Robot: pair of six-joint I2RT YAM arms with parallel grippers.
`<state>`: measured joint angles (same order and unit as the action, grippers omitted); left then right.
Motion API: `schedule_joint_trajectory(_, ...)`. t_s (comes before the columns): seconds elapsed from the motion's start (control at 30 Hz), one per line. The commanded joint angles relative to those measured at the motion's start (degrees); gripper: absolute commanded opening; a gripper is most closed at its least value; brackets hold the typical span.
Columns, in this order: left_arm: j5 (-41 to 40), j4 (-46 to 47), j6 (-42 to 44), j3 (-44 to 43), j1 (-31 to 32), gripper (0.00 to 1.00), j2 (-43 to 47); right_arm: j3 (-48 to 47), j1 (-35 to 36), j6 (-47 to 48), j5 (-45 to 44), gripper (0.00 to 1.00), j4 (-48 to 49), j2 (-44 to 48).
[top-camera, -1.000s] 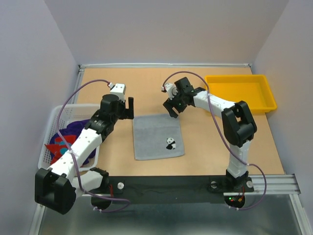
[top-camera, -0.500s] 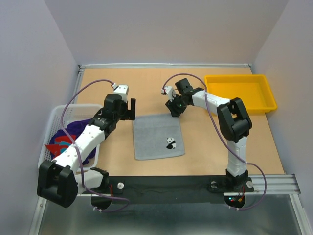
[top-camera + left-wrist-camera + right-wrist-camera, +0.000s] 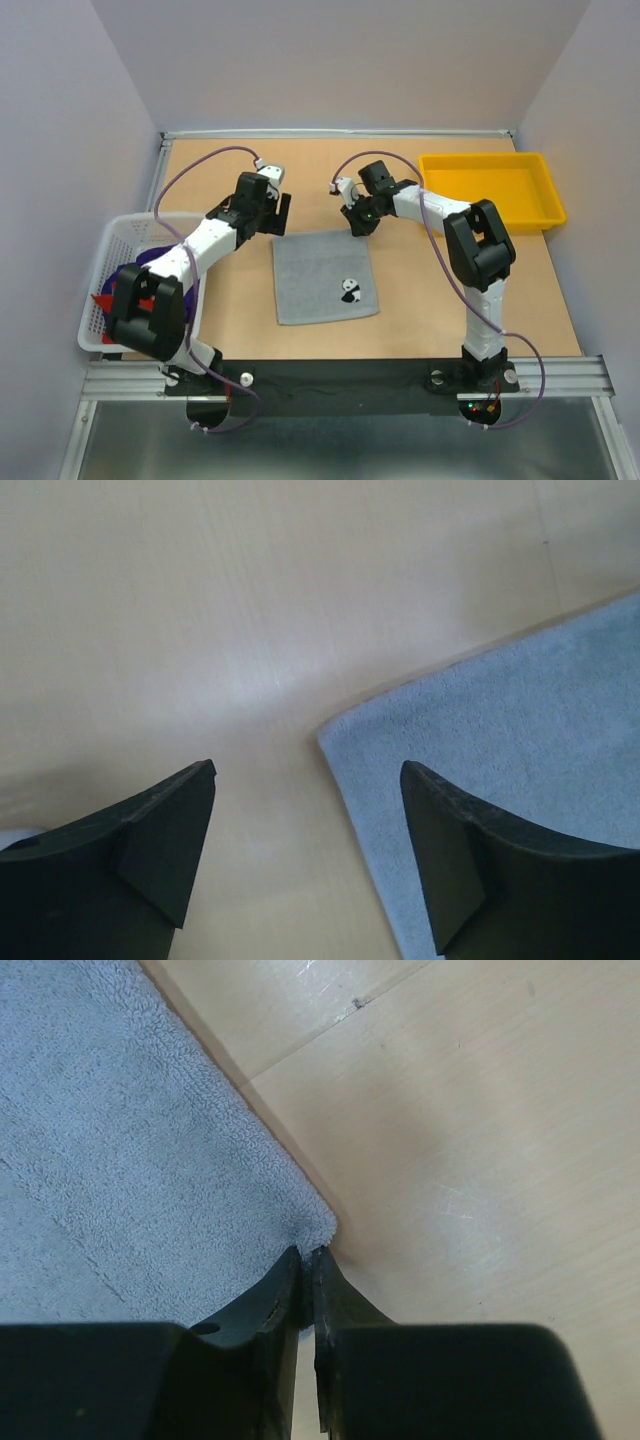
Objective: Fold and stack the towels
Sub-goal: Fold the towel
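A grey towel [image 3: 320,275] with a small panda mark lies flat mid-table. My right gripper [image 3: 357,226] sits at its far right corner; in the right wrist view the jaws [image 3: 308,1252] are shut on that corner of the grey towel [image 3: 130,1130]. My left gripper [image 3: 281,216] hovers at the far left corner, open. In the left wrist view the left gripper [image 3: 308,770] straddles the corner of the grey towel [image 3: 520,710], its fingers apart. A purple towel [image 3: 143,264] and a red towel [image 3: 106,298] lie in the basket.
The white mesh basket [image 3: 128,220] stands at the left table edge, partly under my left arm. A yellow tray [image 3: 490,186] sits at the far right. Bare wood surrounds the grey towel.
The right gripper has closed on the towel's far right corner. The left arm has swung right and forward, bringing its open gripper over the far left corner.
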<state>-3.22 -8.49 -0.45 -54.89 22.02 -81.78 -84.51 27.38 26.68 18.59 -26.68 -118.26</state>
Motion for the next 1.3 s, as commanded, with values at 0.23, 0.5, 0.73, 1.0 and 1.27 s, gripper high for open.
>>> schedule_joint_trajectory(0.23,4.96,-5.65,15.2,-10.32,-0.05,0.68,-13.05,1.36,-0.39,0.66,0.31,0.06,-0.39,0.92)
schedule_joint_trajectory(0.5,8.95,-8.56,19.52,-13.66,-0.05,0.54,-18.67,2.42,-0.39,0.48,0.22,0.06,-0.39,1.28)
schedule_joint_trajectory(0.73,8.15,-9.79,19.61,-16.12,-0.14,0.5,-23.16,2.16,-0.48,0.22,0.92,0.02,-0.39,0.48)
schedule_joint_trajectory(1.0,7.53,-10.76,20.05,-16.56,-0.22,0.49,-25.18,2.33,-0.48,0.57,-0.57,0.02,-0.39,0.05)
schedule_joint_trajectory(1.27,6.48,-10.59,19.7,-15.6,-1.45,0.41,-26.24,2.59,-0.48,0.66,-3.03,0.01,-0.31,0.04)
